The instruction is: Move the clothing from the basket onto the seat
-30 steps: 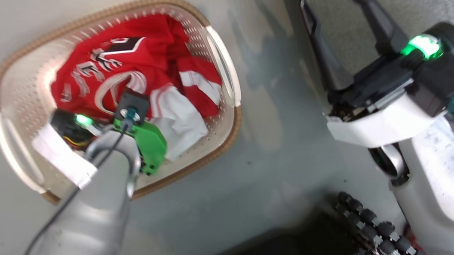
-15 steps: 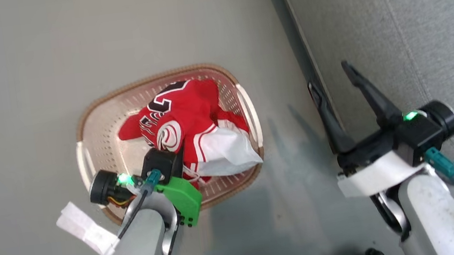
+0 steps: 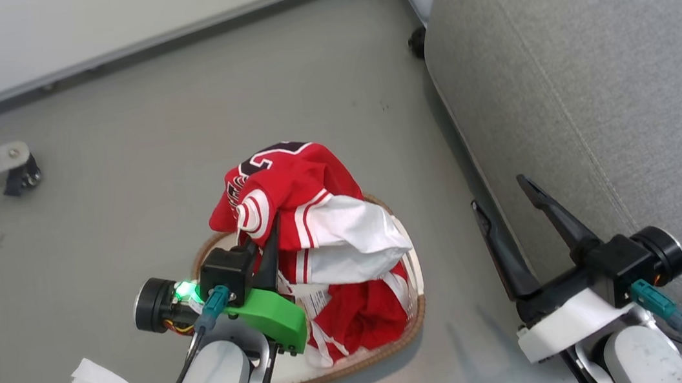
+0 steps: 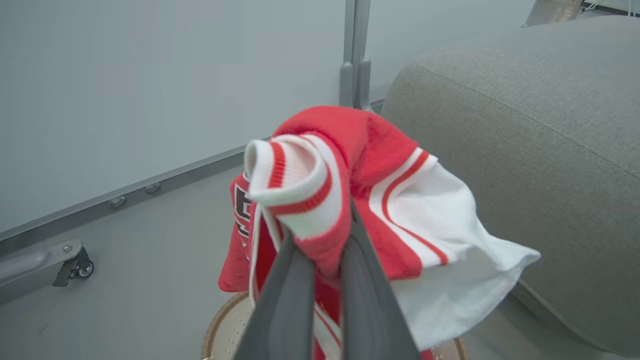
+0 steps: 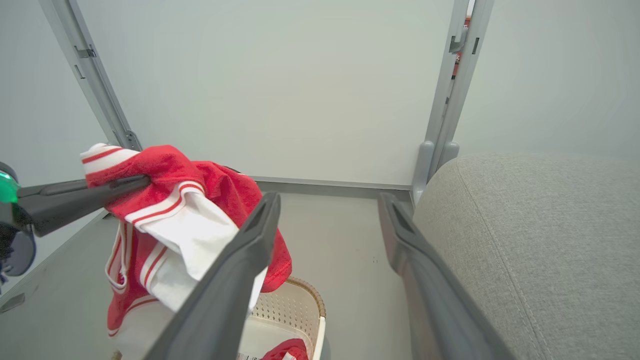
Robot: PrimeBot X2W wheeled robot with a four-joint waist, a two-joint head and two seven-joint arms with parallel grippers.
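My left gripper [image 4: 325, 250] is pinched hard on a fold of the soft red sports garment with white panels and striped trim [image 3: 301, 183]. The striped cuff bunches just past its fingertips and the rest hangs beneath the hand, trailing into the small cream perforated plastic basket with the brown woven-look rim [image 3: 419, 322] directly below. A second red garment [image 3: 362, 312] lies in that basket, under the hand and a little to its right. The large grey fabric sofa cushion [image 3: 595, 88] sits well off to this gripper's right. The right gripper [image 3: 500, 193] stands between the two, fingers spread wide and holding nothing, just beside the cushion's edge. My first worry is the bite: I judge it to be a thin fold near the tips, so a quick swing could let the cloth slide out onto the grey floor [image 3: 174, 108]. Second is the trailing hem. I can't tell from the head view whether it hangs free of the second garment or is tangled with it. If it is tangled, pulling sideways could drag the other piece half out or tip the light basket. Third, the route to the right passes those open fingers, which could hook the white panel. Lastly, if I carry too low, the hem would rub the cushion's rounded side and be peeled from the pinch.
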